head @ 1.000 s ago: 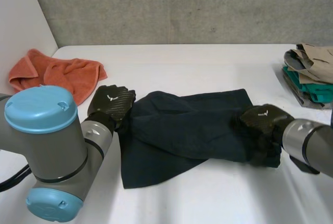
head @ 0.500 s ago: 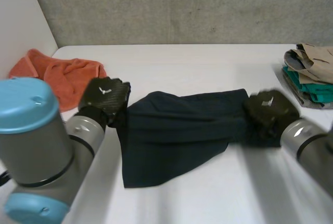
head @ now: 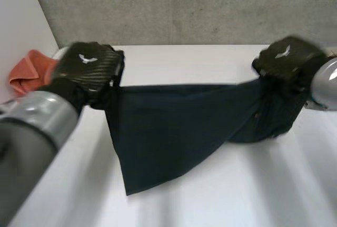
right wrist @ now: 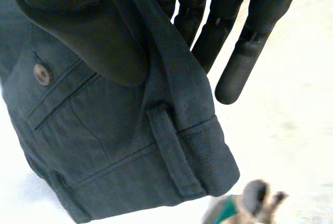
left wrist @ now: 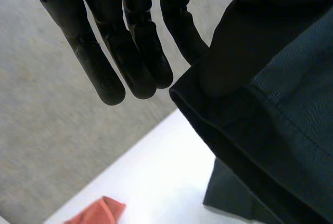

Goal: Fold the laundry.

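Clearly the folding is barely starting: the left robot hand (head: pixel 89 69) is pinching the hem of the dark garment (head: pixel 174 127) under its thumb, the right robot hand (head: pixel 287 58) is pinching it by the back pocket, and it is hanging stretched between them above the surface (head: pixel 210 200); no fold is showing, and the orange towel (head: pixel 31 71) is lying crumpled

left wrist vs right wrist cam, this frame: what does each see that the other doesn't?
Left wrist, not right wrist: the left hand, its thumb pinching the hem of the dark trousers; an orange towel on the white table beyond its fingertips; the grey wall.
Right wrist, not left wrist: the right hand, its thumb pinching the cloth by the back pocket; a button beside the thumb, a belt loop past it; a blurred teal and beige pile.
Shared: the same trousers, straight fingers, white tabletop.
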`<action>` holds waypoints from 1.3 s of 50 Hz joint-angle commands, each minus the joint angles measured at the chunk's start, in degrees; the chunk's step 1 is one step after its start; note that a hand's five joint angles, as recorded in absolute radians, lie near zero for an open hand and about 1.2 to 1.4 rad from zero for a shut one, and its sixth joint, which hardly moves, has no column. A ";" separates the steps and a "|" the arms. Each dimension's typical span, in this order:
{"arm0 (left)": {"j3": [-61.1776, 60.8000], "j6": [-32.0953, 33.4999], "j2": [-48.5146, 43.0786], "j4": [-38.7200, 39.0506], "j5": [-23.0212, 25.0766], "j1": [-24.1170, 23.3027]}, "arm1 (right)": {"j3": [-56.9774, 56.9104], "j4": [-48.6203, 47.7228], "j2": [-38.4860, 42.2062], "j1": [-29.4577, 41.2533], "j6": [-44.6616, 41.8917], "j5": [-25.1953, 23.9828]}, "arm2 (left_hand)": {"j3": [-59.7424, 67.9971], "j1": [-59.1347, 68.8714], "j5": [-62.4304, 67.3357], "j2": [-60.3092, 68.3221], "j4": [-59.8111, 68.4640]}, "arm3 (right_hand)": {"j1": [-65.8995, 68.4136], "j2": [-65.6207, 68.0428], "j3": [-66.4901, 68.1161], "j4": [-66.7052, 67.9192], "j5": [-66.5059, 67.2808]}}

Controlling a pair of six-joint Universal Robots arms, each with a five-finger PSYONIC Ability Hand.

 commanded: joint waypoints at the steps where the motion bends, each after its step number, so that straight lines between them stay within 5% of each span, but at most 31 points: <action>1: 10.76 1.12 -19.24 3.91 -0.60 0.07 | -4.59 -8.72 13.75 1.23 -2.06 1.07 | 11.57 13.97 14.98 11.26 11.25 | 18.84 12.39 11.49 11.17 12.91; 9: 30.45 6.56 -28.57 16.89 -0.33 0.51 | -10.66 -38.29 18.96 5.01 -1.09 6.43 | 11.57 13.97 14.98 11.26 11.25 | 18.84 12.39 11.49 11.17 12.91; 14: 36.17 14.90 -27.78 38.83 -0.68 0.86 | -11.37 -61.36 18.61 5.81 -1.09 7.32 | 11.57 13.97 14.98 11.26 11.25 | 18.84 12.39 11.49 11.17 12.91; 19: 37.06 17.03 -26.20 47.33 -0.86 0.42 | -12.42 -69.40 18.69 7.12 -1.00 7.67 | 11.57 13.97 14.98 11.26 11.25 | 18.84 12.39 11.49 11.17 12.91; 44: 2.88 14.31 -29.89 38.64 -2.27 2.18 | -3.04 -40.23 32.24 9.41 2.69 9.51 | 11.57 13.97 14.98 11.26 11.25 | 18.84 12.39 11.49 11.17 12.91; 51: -4.50 13.87 -20.41 25.64 -2.09 2.00 | 4.52 -33.90 22.22 8.80 1.73 9.60 | 11.57 13.97 14.98 11.26 11.25 | 18.84 12.39 11.49 11.17 12.91; 56: -10.65 14.83 -11.80 13.43 -2.00 0.95 | 9.44 -17.51 14.40 8.62 -0.64 9.43 | 11.57 13.97 14.98 11.26 11.25 | 18.84 12.39 11.49 11.17 12.91; 61: -16.71 16.06 -0.39 -5.79 -1.74 -4.22 | 13.75 -1.48 9.48 8.53 -3.54 9.16 | 11.57 13.97 14.98 11.26 11.25 | 18.84 12.39 11.49 11.17 12.91; 65: -19.62 16.33 5.26 -13.74 -1.56 -7.57 | 19.11 3.64 4.73 8.44 -8.63 8.81 | 11.57 13.97 14.98 11.26 11.25 | 18.84 12.39 11.49 11.17 12.91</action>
